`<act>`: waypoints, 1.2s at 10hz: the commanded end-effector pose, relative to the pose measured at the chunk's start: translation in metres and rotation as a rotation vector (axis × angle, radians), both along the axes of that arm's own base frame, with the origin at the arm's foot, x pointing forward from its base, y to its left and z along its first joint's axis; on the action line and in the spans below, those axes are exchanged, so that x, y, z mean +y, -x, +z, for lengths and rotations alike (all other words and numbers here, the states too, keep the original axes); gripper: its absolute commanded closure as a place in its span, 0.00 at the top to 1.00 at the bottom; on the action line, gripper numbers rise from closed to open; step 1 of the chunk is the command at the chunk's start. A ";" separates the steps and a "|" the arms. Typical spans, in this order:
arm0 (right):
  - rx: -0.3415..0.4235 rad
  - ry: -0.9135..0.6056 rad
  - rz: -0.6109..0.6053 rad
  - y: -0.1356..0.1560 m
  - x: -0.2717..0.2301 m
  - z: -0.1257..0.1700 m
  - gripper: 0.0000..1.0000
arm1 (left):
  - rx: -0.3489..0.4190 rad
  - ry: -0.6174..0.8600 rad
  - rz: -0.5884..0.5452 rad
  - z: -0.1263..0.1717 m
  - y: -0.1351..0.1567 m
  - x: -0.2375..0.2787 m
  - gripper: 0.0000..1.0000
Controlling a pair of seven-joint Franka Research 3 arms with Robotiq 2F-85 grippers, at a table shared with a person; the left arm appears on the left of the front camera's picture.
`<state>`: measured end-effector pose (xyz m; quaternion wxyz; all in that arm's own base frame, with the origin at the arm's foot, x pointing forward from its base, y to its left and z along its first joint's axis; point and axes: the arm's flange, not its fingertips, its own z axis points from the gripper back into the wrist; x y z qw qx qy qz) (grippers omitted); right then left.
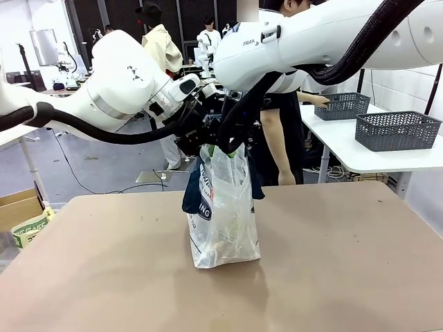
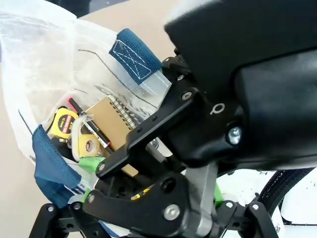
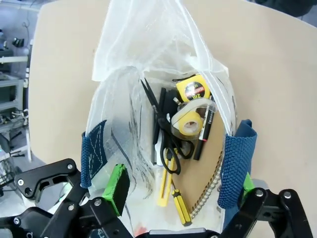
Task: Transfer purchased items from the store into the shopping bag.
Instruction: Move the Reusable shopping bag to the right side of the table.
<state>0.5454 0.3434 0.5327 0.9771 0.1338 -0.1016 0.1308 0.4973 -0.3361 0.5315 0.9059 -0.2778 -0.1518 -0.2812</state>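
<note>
The left gripper point(image 1: 196, 142) and the right gripper point(image 3: 183, 191) hang open just above the bag point(image 1: 223, 207), gripping nothing, likely because it, items point(image 3: 190, 124) inside, stands unaided on the bench point(image 1: 346, 263).

The shopping bag point(image 1: 223, 207), upright at frame centre.
It rests on the table point(image 1: 346, 263); left arm point(image 1: 118, 86) and right arm point(image 1: 311, 34) meet above it.

Left arm point(image 1: 118, 83) and right arm point(image 1: 311, 34) converge at centre, wrists pitched downward. Left hand point(image 1: 196, 142) and right hand point(image 3: 182, 184) sit close together, fingers point(image 3: 118, 183) of each spread wide.
</note>
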 end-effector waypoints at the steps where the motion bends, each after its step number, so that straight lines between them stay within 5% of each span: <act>1: 0.014 -0.037 0.005 -0.003 0.005 -0.002 1.00 | -0.009 0.043 -0.049 0.000 0.003 0.000 1.00; 12: 0.040 -0.097 -0.005 -0.007 0.018 -0.015 1.00 | -0.045 0.064 -0.106 0.002 0.010 -0.020 1.00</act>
